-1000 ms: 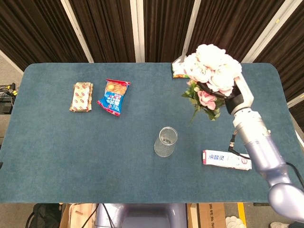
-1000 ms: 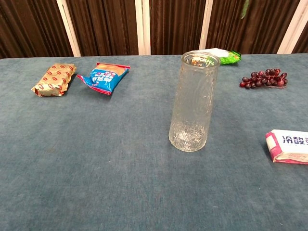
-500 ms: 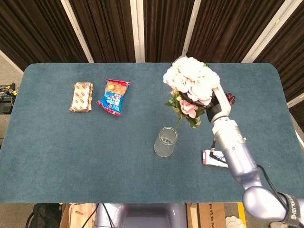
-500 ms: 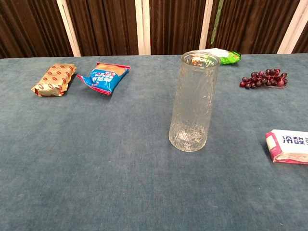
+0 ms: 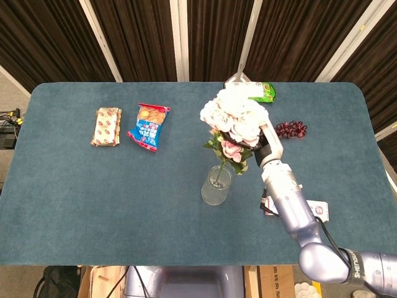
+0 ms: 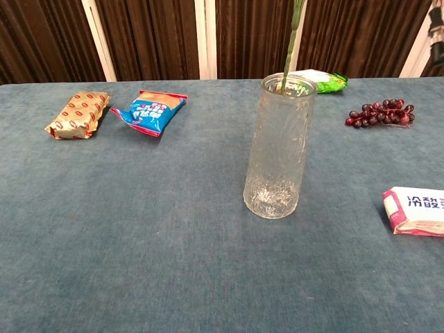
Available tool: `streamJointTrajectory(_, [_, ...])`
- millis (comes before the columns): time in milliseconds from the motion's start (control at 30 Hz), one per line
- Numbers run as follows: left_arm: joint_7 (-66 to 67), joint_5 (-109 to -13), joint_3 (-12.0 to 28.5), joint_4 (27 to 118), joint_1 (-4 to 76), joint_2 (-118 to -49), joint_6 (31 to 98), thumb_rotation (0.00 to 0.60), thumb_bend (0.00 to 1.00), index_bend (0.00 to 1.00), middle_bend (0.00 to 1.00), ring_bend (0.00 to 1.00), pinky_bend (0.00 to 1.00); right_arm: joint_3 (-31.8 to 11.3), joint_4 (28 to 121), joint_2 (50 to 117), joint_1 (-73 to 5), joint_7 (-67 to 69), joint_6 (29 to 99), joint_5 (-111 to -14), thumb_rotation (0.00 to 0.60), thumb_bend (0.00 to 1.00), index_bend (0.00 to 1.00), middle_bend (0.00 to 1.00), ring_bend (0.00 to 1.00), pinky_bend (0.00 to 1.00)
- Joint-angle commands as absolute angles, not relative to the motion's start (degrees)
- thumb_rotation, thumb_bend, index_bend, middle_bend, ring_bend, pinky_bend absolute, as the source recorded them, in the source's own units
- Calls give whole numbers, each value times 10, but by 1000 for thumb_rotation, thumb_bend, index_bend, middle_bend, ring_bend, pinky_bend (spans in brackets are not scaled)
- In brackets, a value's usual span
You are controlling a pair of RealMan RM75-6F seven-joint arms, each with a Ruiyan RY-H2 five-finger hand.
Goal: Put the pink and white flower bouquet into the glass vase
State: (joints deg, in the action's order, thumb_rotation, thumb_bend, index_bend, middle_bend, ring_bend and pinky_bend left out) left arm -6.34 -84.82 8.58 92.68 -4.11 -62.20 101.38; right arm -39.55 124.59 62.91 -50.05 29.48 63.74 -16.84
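Observation:
The pink and white flower bouquet (image 5: 234, 119) hangs upright over the middle of the table, gripped from its right side by my right hand (image 5: 259, 144) just under the blooms. Its green stem (image 6: 288, 41) comes down from above, and the tip sits at the mouth of the glass vase (image 6: 279, 149). From the head view, the vase (image 5: 216, 185) stands upright directly below the leaves, with the stem reaching into its rim. The blooms and leaves hide most of the hand. My left hand appears in neither view.
A biscuit pack (image 5: 106, 126) and a blue snack bag (image 5: 149, 126) lie at the back left. A green packet (image 5: 260, 92) and dark grapes (image 5: 290, 129) lie behind the bouquet. A pink and white box (image 6: 416, 211) lies right of the vase, partly under my right arm.
My right hand has carried the bouquet leftward and lower, from the back right to above the vase. The stem tip now reaches the vase mouth. The grapes and green packet are uncovered.

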Motion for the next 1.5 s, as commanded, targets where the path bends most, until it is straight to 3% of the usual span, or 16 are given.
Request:
streamJointTrajectory(33, [-64,-850,85,927,-41,-622,1014,600,180,158,0,0,59,-371,1225,667,-487,299,638,-223,600,470,781,583,561,198])
streamJointTrajectory(667, [-62,-854,84,931,-43,-621,1016,600,179,158,0,0,60,-303,1162,739,-410,349,581,-409,600,473,792,583,537,198])
streamJointTrajectory(1200, [-71,-848,86,933,-43,-620,1012,600,179,158,0,0,60,-278,1115,774,-393,361,541,-483,600,472,792,583,485,189])
streamJointTrajectory(1367, [-75,-848,85,933,-43,-618,1011,600,179,158,0,0,60,-275,1096,785,-394,361,527,-487,600,472,789,576,435,147])
streamJointTrajectory(1500, [-75,-849,85,934,-44,-618,1012,600,179,158,0,0,60,-273,1091,781,-394,363,504,-495,600,344,686,473,338,88])
